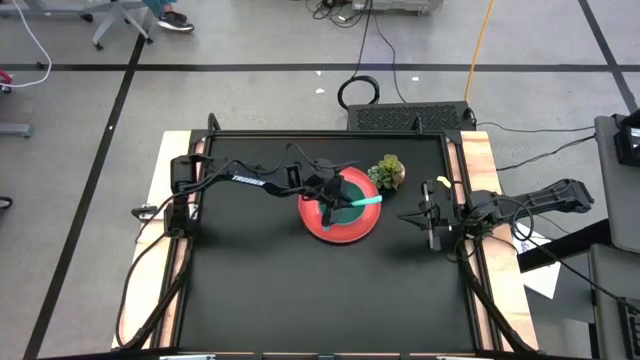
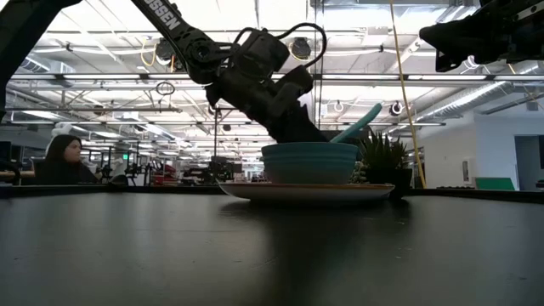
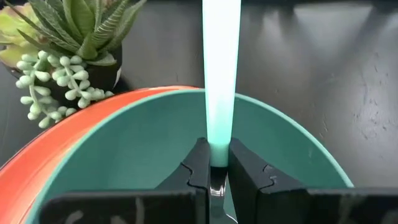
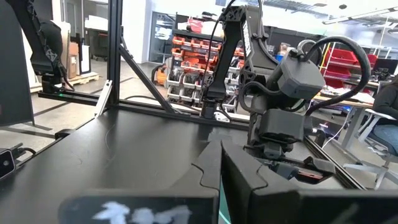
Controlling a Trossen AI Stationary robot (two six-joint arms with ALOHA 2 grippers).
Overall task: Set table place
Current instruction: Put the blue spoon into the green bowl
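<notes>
A red plate sat just past the centre of the black table, toward its 1 o'clock side in the overhead view, with a teal bowl resting on it. The left gripper reached over the plate from 9 o'clock, its two dark fingers clamped tight on the narrow end of a pale teal utensil above the inside of the bowl. Which kind of utensil it was could not be told, since its working end was hidden between the fingers. The handle slanted up and away over the bowl's rim toward the plate's 3 o'clock side, and at table level it rose at a tilt above the bowl beside the arm. A small potted succulent stood just beside the plate at about its 1 o'clock, close to the rim but on the table. Seen from the left wrist, its spiky leaves and pale beaded stems lay just beyond the plate's red edge. The right gripper waited near the table's 3 o'clock edge, well apart from the plate, its fingers shut together on nothing. In the room beyond the table, a person sat at a desk.
</notes>
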